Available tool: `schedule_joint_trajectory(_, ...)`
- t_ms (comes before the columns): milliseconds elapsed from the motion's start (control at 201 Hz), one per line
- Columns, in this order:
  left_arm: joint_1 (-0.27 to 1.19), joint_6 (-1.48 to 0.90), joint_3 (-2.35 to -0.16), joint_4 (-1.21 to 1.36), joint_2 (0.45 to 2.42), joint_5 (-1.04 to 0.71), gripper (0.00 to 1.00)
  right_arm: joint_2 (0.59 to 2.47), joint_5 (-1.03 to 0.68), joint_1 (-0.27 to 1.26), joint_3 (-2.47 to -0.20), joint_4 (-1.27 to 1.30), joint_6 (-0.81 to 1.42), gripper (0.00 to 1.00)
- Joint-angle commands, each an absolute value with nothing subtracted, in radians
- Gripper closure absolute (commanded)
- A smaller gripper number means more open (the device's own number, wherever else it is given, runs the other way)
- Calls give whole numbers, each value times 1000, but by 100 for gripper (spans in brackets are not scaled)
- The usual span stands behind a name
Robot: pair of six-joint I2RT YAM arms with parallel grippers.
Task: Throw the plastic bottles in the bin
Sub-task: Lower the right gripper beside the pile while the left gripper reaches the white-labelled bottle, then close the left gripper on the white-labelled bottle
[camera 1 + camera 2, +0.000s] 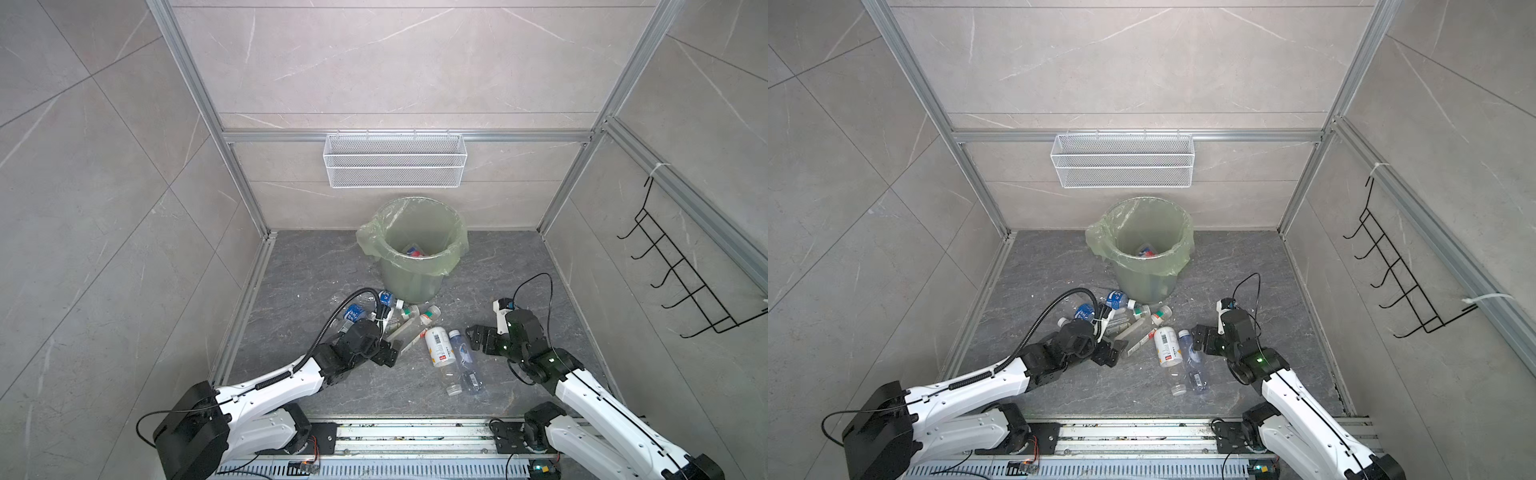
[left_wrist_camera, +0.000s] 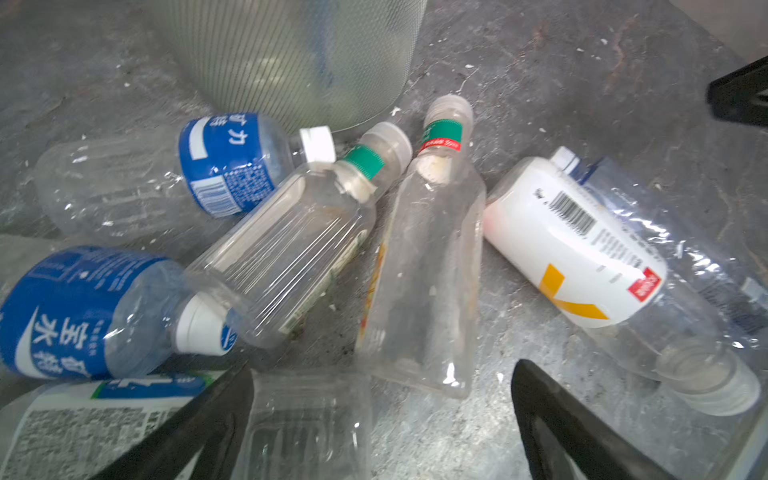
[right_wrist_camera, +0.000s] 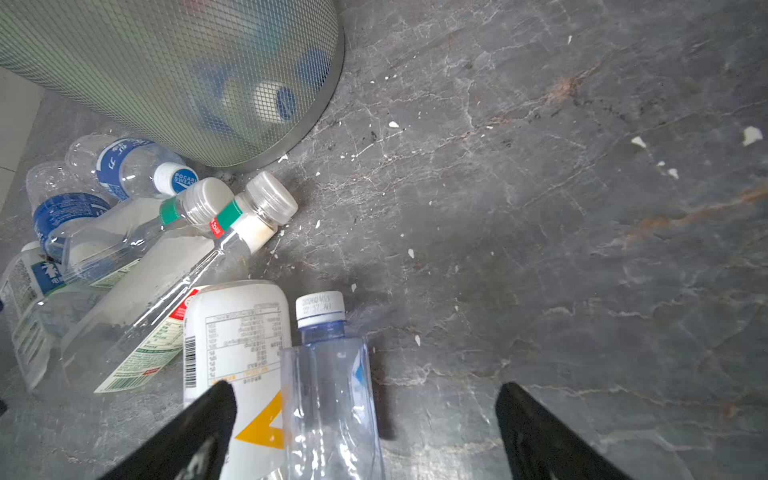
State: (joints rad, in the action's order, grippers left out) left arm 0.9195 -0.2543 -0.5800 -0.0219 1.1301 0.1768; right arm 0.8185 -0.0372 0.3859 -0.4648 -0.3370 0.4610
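Note:
The bin (image 1: 411,249) (image 1: 1144,249) stands at the back of the dark floor, with some bottles visible inside. Several plastic bottles lie in a heap in front of it: two blue-labelled ones (image 2: 224,166) (image 2: 75,307), two clear green-banded ones (image 2: 299,232) (image 2: 428,266) and a white-labelled one (image 1: 439,347) (image 3: 237,332). My left gripper (image 1: 392,351) (image 2: 382,374) is open, low at the heap's near side, with nothing between its jaws. My right gripper (image 1: 478,338) (image 3: 365,388) is open over a blue-tinted clear bottle (image 3: 328,395) (image 1: 465,361).
A white wire basket (image 1: 395,160) hangs on the back wall above the bin. A black hook rack (image 1: 681,266) is fixed to the right wall. Aluminium frame posts (image 1: 249,187) edge the floor, and the arms' rail (image 1: 415,436) runs along the front.

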Motion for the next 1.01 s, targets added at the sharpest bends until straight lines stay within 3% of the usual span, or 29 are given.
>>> schedule_joint_trajectory(0,958,-293,-644,-19,1159,207,2,782,-21,389,-440,-278,478,0)
schedule_joint_trajectory(463,1099,-623,-767,38,1352,331,0,767,-3,390,-421,-262,493,0)
schedule_joint_trajectory(1001,1205,-873,-931,29,1572,322,0,738,30,390,-413,-272,511,0)
